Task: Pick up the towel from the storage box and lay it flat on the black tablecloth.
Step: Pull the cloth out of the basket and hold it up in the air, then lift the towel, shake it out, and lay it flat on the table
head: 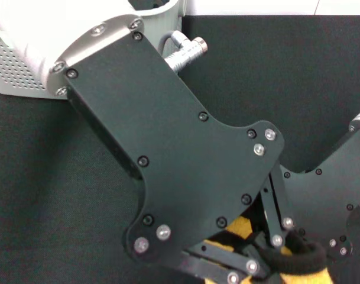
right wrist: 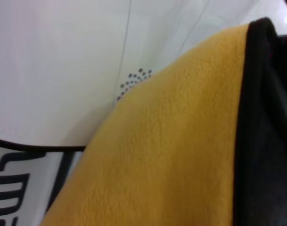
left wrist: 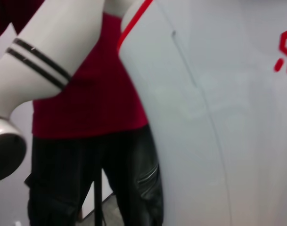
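Head view, far left: the storage box sits at the upper-left corner on the black tablecloth. Its perforated grey wall and a bit of rounded rim show; the rest is behind the left arm. Only a sliver of the box interior can be seen.

Center: the left arm's big black wrist plate fills most of the head view, running diag. from the box down toward the lower middle. The left gripper is at the bottom edge, linkage bars crossing just above the towel. A patch of yellow fleece w/ its black trim rolled into a thick edge sits right at those bars, so the left gripper appears closed on the towel, though the fingertips themselves are hidden by the cloth and the plate.

Right: the right gripper comes in from the right edge, close beside the left one and touching or nearly touching the towel's bunched trim. Whether it is clamped or released cannot be told.

The left wrist view shows only the robot's white body panel, a white robot arm w/ black stripes and a figure in a red top w/ dark trousers. Right wrist view: towel fleece fills the lens, black trim along one side, white panel behind.

So the towel is out of the box, held up over the tablecloth, bunched and not laid flat.
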